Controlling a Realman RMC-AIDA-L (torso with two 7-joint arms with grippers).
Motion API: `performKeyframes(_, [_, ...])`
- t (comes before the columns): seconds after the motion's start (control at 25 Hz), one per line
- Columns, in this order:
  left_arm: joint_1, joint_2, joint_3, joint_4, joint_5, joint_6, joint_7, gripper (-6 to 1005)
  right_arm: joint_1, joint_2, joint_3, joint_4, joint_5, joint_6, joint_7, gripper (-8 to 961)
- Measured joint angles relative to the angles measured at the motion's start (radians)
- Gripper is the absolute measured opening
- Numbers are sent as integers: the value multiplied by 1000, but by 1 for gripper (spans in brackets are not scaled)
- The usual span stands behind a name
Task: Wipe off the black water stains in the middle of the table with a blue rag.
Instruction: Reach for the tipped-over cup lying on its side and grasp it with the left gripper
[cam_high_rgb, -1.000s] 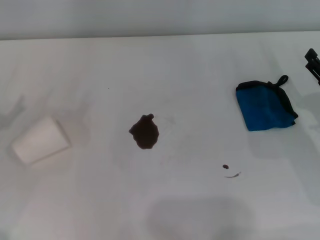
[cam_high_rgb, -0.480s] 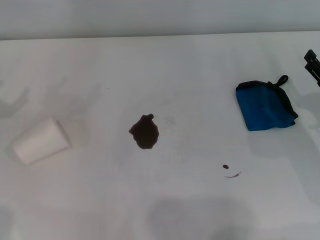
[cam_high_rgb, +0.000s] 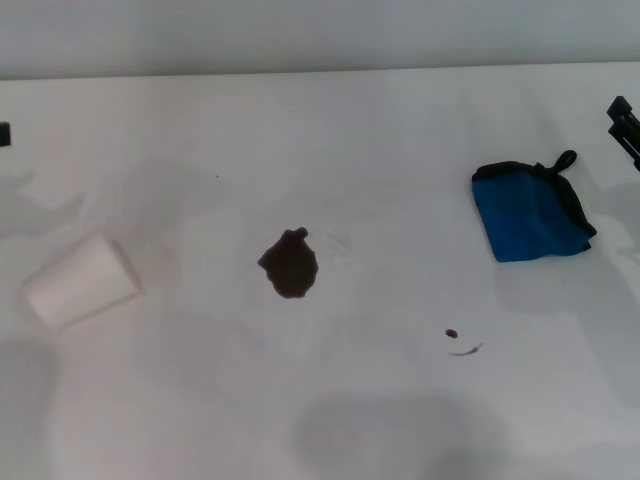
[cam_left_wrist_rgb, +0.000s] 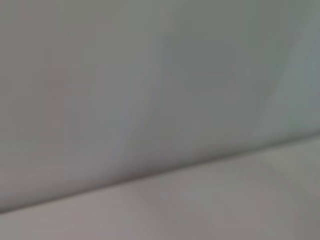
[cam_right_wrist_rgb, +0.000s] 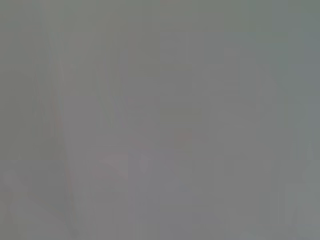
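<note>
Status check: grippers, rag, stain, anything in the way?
Right gripper at far right edge, near blue rag; left gripper just entering. Rag untouched; black water stains unwiped. White cup lies well left, path clear.

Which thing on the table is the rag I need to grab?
Start from the white table in the head view and go to its right side, near the right gripper at the edge. The rag lies flat there, right of the dark stain. It is the only bright blue thing, with black edging and a small loop, unlike the white cup at the far left.
</note>
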Motion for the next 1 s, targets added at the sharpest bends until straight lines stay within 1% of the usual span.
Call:
performKeyframes(0.04, [-16, 3, 0, -8, 35, 8, -4, 874, 0, 0, 0, 0, 0, 1, 0, 842])
performKeyframes(0.08, [-55, 11, 1, -19, 119, 23, -10, 874, 1, 0, 0, -1, 0, 2, 0, 842])
performKeyframes(0.12, [-65, 13, 1, -22, 147, 26, -11, 874, 1, 0, 0, -1, 0, 2, 1, 842])
performKeyframes(0.24, [-134, 21, 2, -31, 309, 37, -4, 874, 1, 0, 0, -1, 1, 3, 2, 841])
performKeyframes(0.36, [-180, 28, 2, -26, 413, 40, 8, 874, 1, 0, 0, -2, 1, 3, 3, 841])
performKeyframes(0.48, [-218, 29, 2, -21, 476, 56, 13, 874, 2, 1, 0, -1, 1, 2, 2, 841])
performKeyframes(0.56, [-238, 28, 2, -19, 511, 72, 20, 874, 2, 1, 0, 1, 1, 0, -1, 840])
performKeyframes(0.72, [-275, 14, 2, 1, 598, 94, 48, 874, 1, 2, 0, 2, 2, 0, -2, 840])
performKeyframes(0.84, [-287, 4, 2, 27, 650, 96, 55, 874, 0, 2, 0, 1, 2, 0, 3, 839])
performKeyframes(1.0, [-298, -10, 2, 42, 678, 92, 56, 874, 1, 2, 2, 1, 4, 0, 4, 839])
